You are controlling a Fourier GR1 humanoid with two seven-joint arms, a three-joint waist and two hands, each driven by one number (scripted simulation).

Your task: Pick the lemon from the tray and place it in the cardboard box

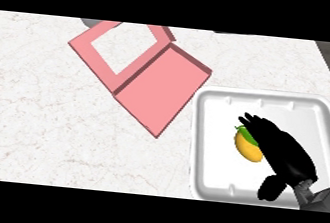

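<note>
Reaching in from the lower right corner of the head view, the right hand [286,154] lies over the white tray [213,183], its black fingers [259,125] stretched up and to the left across the tray's floor. Just to the left of those fingers, touching their edge, sits the lemon [248,146], yellow with a green patch at its upper end next to the fingertips. The fingers look straight rather than curled and do not wrap round the fruit, so the hand reads as released, lying alongside the lemon; the thumb [270,188] hangs down below the palm, apart from the fruit. The lemon rests inside the tray, near its middle. A grey forearm [326,199] follows the hand out at the corner.

Up and to the left of the hand, well apart from it, the pink cardboard box [162,90] lies on the pale marble worktop [41,121]. Its nearer corner comes just beside the tray's upper left rim; its farther part shows an open rectangular frame with the worktop visible through it.

Only the right hand shows in this view.
</note>
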